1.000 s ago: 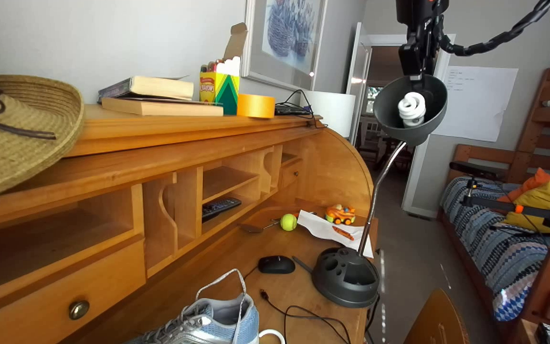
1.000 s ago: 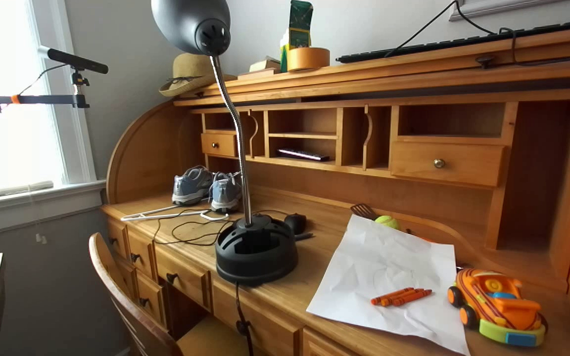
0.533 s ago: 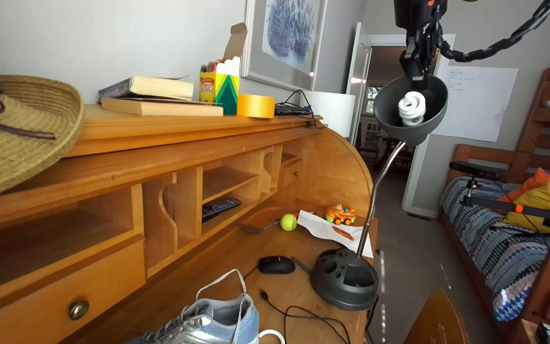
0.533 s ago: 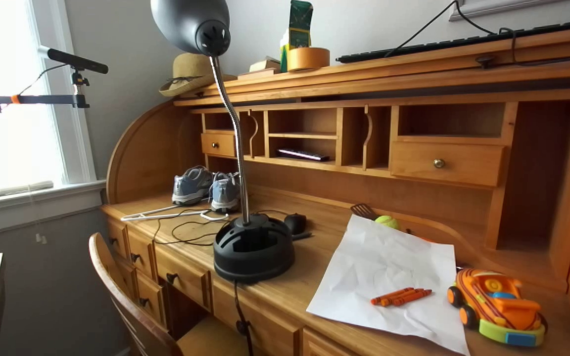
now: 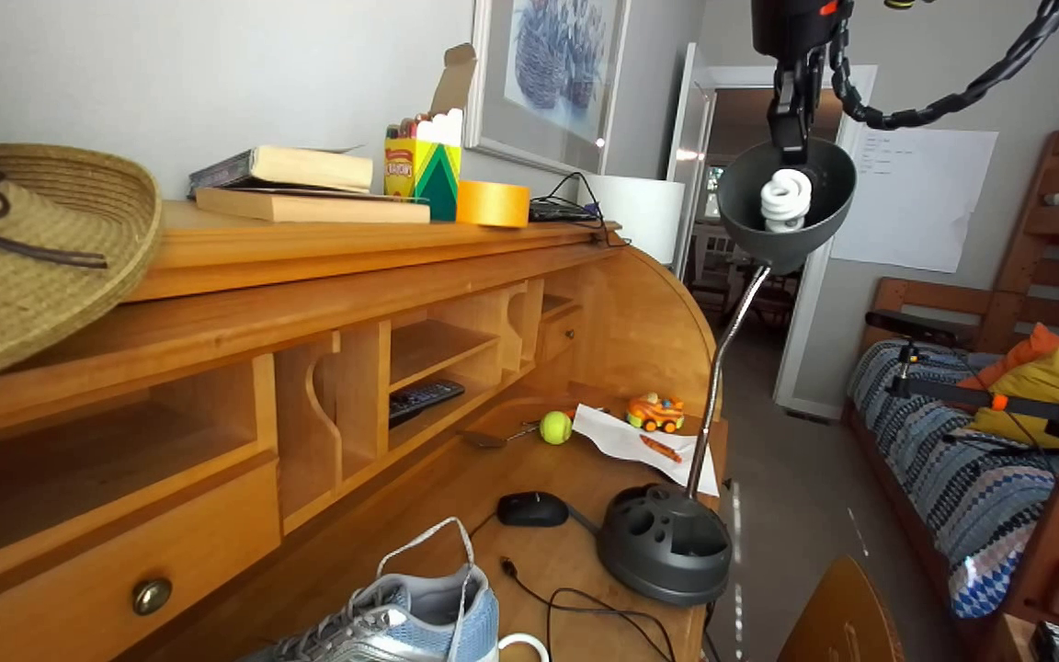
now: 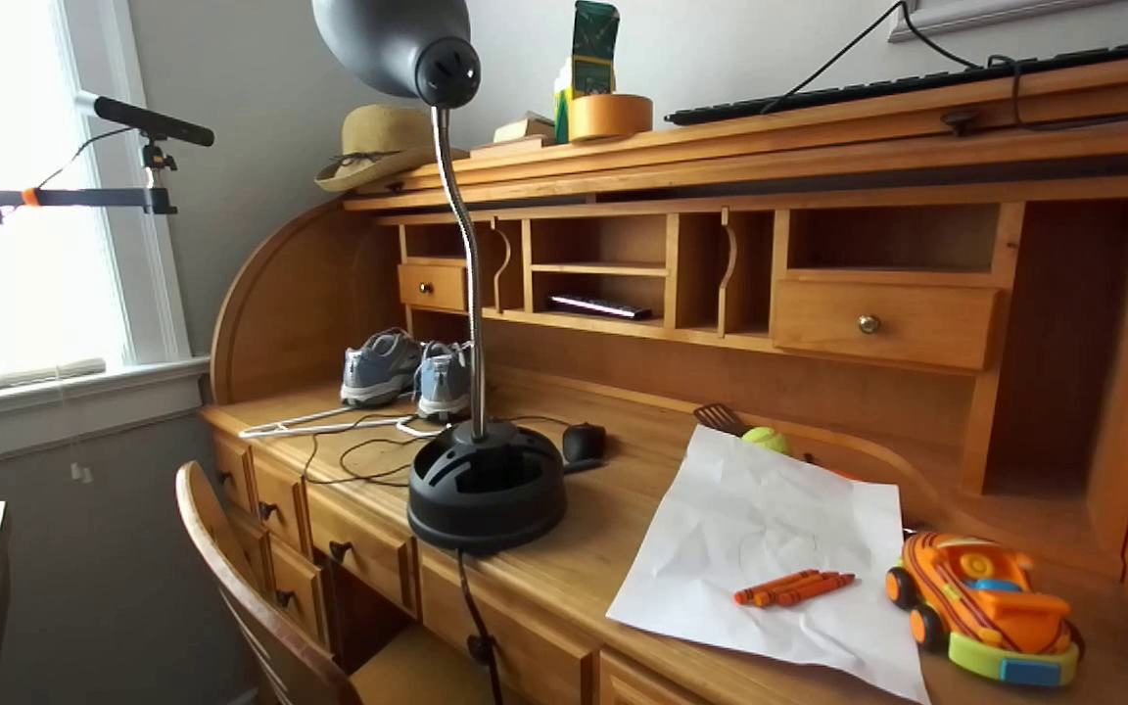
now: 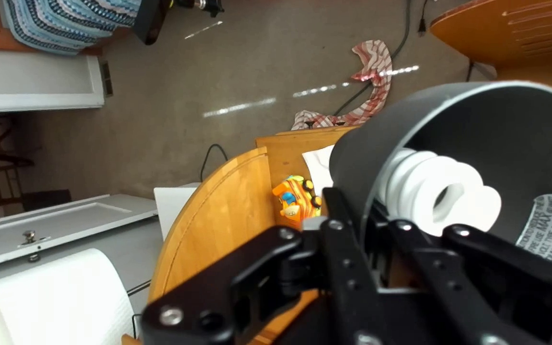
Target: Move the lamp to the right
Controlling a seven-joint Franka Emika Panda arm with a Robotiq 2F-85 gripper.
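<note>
The roll-top desk (image 6: 613, 504) carries the layout; its pigeonholes (image 6: 613, 235) line the far side. A chair (image 6: 241, 597) stands at the near edge, presumably as the desk's seat.

The lamp (image 6: 474, 294) stands at the near edge of the desk, right of the chair. Its broad base (image 6: 486, 519) counters the height of the stem (image 5: 711, 395); whether it bears flat on the wood cannot be confirmed. The mouth of the shade (image 5: 828, 193) faces left, offering its upper rim to a tool from above.

The gripper (image 7: 364, 211) points down at that rim, jaws nearly together with the thin wall between: outer finger (image 7: 340, 239) outside, inner finger (image 7: 422, 247) inside. It is judged to be pinching the shade, likely because this wall is the easiest section to clamp. The flexible stem may bend before the base slides; slow travel is advised.

The paper (image 6: 740, 529) lies right of the base, apart from it. If right is taken facing the desk, it lies in the likely path and could be dragged. The toy car (image 6: 990, 607) is at the paper's right edge. The computer mouse (image 6: 584, 443) rests just beside the base, far and to the right. The bulb (image 7: 467, 211) sits beside the inner finger; contact cannot be told, so avoid side load. The crayons (image 6: 794, 587) lie together on the paper, presumably for drawing.
</note>
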